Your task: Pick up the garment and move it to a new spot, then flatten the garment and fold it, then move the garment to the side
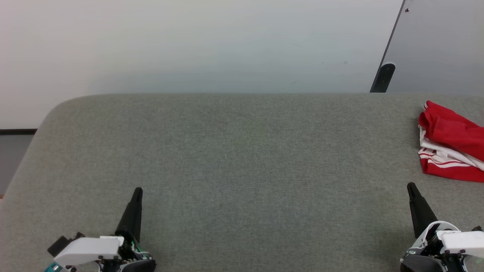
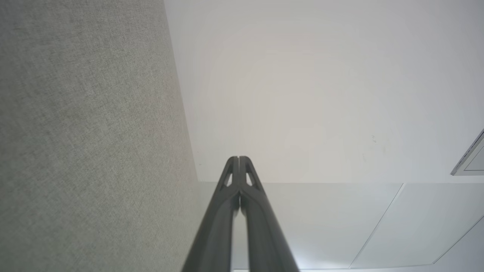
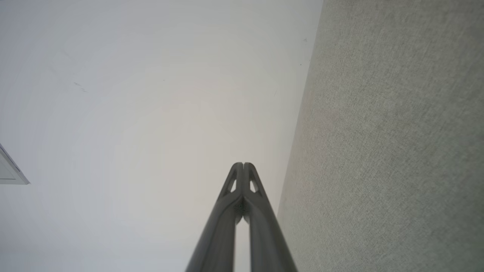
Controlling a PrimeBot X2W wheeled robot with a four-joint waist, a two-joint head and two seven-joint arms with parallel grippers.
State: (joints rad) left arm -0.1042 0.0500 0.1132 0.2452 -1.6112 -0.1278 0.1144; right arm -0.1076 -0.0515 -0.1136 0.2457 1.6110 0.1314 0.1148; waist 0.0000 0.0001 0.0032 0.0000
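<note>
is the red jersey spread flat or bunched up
Neither: the garment lies folded in a layered stack on the grey surface, red folds over white striped layers, partly out of frame.

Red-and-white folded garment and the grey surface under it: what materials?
Red-and-white folded garment: looks like soft knit fabric, matte, shown by its limp folds and rounded creases; the fibre cannot be told. Grey surface: seemingly woven upholstery-type cloth, matte, with a fine heathered weave that is clear in both wrist views, and a rounded, padded-looking corner.

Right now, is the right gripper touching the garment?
Apart. The head view shows bare grey surface between the right gripper and the garment.
</note>
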